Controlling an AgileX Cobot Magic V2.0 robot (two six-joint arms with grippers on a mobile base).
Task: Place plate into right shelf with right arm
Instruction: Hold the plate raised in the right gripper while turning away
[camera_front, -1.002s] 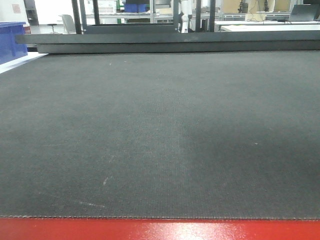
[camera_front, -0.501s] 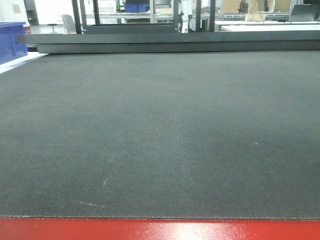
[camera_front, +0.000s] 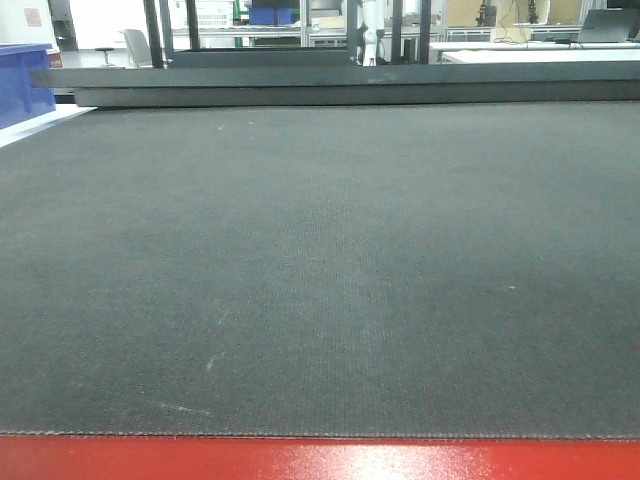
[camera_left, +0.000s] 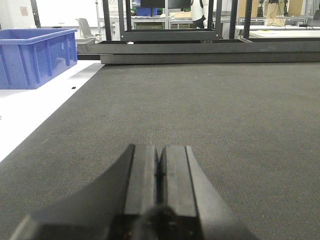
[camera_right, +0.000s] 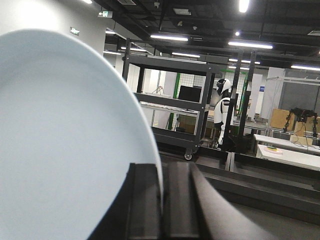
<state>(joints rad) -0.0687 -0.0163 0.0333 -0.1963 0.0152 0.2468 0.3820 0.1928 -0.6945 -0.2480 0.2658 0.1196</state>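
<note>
White and faintly bluish, the plate (camera_right: 65, 140) is filling the left of the right wrist view, standing on edge in the air. Its rim is running between the fingers of the right claw (camera_right: 161, 200) — the claw is pinching it. A dark wheeled rack (camera_right: 170, 107) is standing beyond. The left claw (camera_left: 160, 172) — fingers pressed together, gripping nothing — is pointing along the dark-matted worktop (camera_left: 240, 115), with a blue bin (camera_left: 35, 55) sitting far left.

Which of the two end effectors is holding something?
The right end effector: it grips the white plate by its rim. The left end effector is shut on nothing, with only the dark mat before it.
</note>
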